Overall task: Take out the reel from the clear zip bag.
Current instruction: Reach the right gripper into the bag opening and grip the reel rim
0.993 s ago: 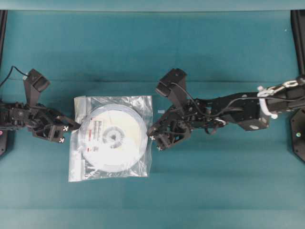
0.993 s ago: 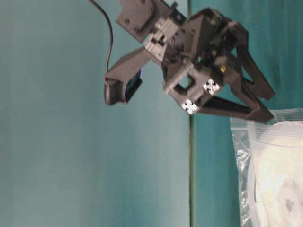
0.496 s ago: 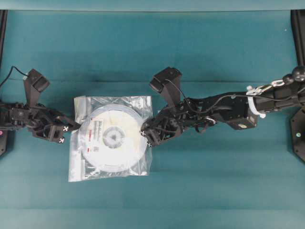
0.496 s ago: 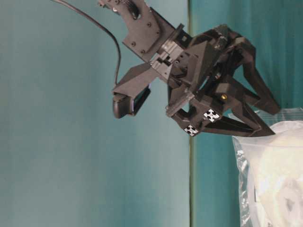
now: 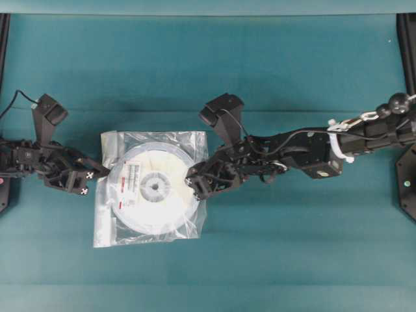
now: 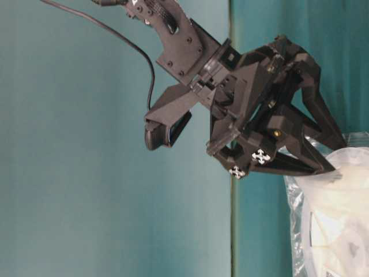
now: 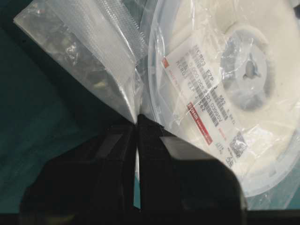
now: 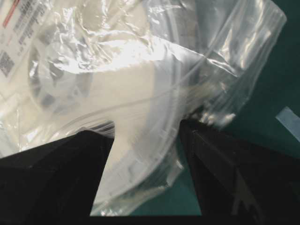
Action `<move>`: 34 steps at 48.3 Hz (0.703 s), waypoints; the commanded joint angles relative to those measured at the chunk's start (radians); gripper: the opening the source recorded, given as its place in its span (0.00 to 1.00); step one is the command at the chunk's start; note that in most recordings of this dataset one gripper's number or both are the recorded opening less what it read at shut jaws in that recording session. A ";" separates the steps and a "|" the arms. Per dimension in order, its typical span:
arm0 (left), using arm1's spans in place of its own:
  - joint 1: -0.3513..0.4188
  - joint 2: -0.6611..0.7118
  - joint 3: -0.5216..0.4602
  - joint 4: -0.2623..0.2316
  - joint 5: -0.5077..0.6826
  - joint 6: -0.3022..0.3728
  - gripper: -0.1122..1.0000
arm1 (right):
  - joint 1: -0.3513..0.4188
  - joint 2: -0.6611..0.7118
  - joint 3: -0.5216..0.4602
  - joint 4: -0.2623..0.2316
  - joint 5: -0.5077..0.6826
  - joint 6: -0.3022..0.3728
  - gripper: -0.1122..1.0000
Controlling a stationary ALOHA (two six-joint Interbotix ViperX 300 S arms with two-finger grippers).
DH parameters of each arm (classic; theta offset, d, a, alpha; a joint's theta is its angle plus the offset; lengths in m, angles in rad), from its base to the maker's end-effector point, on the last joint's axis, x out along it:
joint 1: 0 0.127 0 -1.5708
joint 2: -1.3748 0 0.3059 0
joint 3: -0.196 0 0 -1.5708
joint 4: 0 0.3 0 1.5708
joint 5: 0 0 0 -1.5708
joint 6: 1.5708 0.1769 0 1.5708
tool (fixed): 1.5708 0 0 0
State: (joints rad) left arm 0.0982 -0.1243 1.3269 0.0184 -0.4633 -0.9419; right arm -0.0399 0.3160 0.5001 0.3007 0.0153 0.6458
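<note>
The clear zip bag point(image 5: 151, 188) lay flat on the teal table point(image 5: 273, 260), left of the middle of the overhead view, with the reel point(image 5: 155, 188) still wholly inside it, label facing up and the hub hole near the bag's centre. At the bag's left edge the left gripper point(image 5: 103, 171) was clenched on the plastic; in the left wrist view its two dark fingers point(image 7: 117, 154) met tightly on a pinch of film just beside the zip strip point(image 7: 115, 33), with the reel's translucent rim immediately to the right of that pinch. From the right side of the overhead view the right arm reached across, and the right gripper point(image 5: 192, 184) sat over the bag's right edge with its jaws spread wide. In the right wrist view the two fingers point(image 8: 61, 168) straddled the reel's rim through the crinkled film, which lay between the pads and the reel; whether either pad pressed on the plastic could not be told. A small pale scrap point(image 5: 220, 153) lay on the table just right of the bag's upper right corner, close under the right arm. In the table-level view the right gripper's fingertips hung just above the bag's near edge at the right of the frame.
</note>
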 commanded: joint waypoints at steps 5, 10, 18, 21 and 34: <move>-0.002 0.005 -0.005 0.003 0.002 0.002 0.09 | 0.008 0.015 -0.035 0.003 0.000 0.011 0.84; -0.002 0.005 -0.003 0.003 0.002 0.002 0.09 | 0.008 0.021 -0.041 0.002 0.000 0.011 0.84; -0.002 0.003 -0.005 0.003 0.018 0.002 0.09 | 0.008 0.020 -0.031 0.003 0.006 0.012 0.77; -0.002 0.005 -0.005 0.003 0.023 0.002 0.09 | 0.006 0.020 -0.026 0.003 0.020 0.012 0.69; -0.002 0.005 -0.005 0.003 0.023 0.003 0.09 | -0.009 0.018 -0.021 0.005 0.064 0.032 0.28</move>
State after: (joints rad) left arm 0.0982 -0.1243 1.3254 0.0184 -0.4449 -0.9419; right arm -0.0476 0.3344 0.4786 0.3022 0.0721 0.6673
